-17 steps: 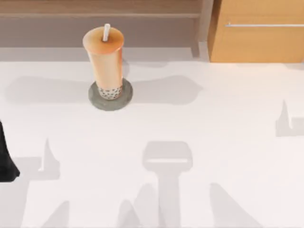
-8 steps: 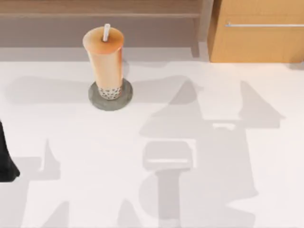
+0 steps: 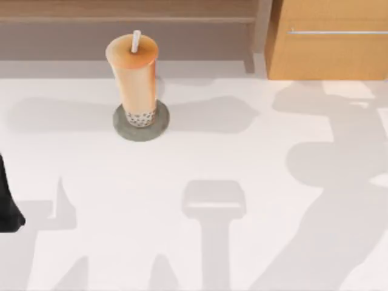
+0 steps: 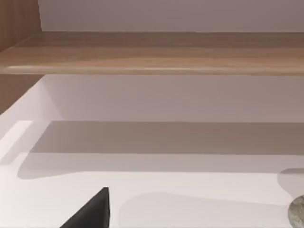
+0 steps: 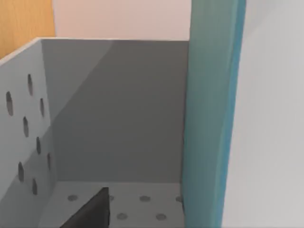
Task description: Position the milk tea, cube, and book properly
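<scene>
While the milk tea [image 3: 134,79] stands upright on the grey round coaster [image 3: 140,123] at the table's [image 3: 200,157] far left, long axis vertical, straw [image 3: 136,41] pointing straight up, the left arm [image 3: 8,203] sits parked at the left edge. Left wrist view: wooden shelf [image 4: 152,52] ahead, coaster edge [image 4: 297,210] off to one side of the jaws. Right wrist view: teal book [image 5: 209,118] upright, just beside a dark fingertip [image 5: 90,211], inside a grey perforated bin [image 5: 28,128]. Jaw state: cannot tell for either gripper.
</scene>
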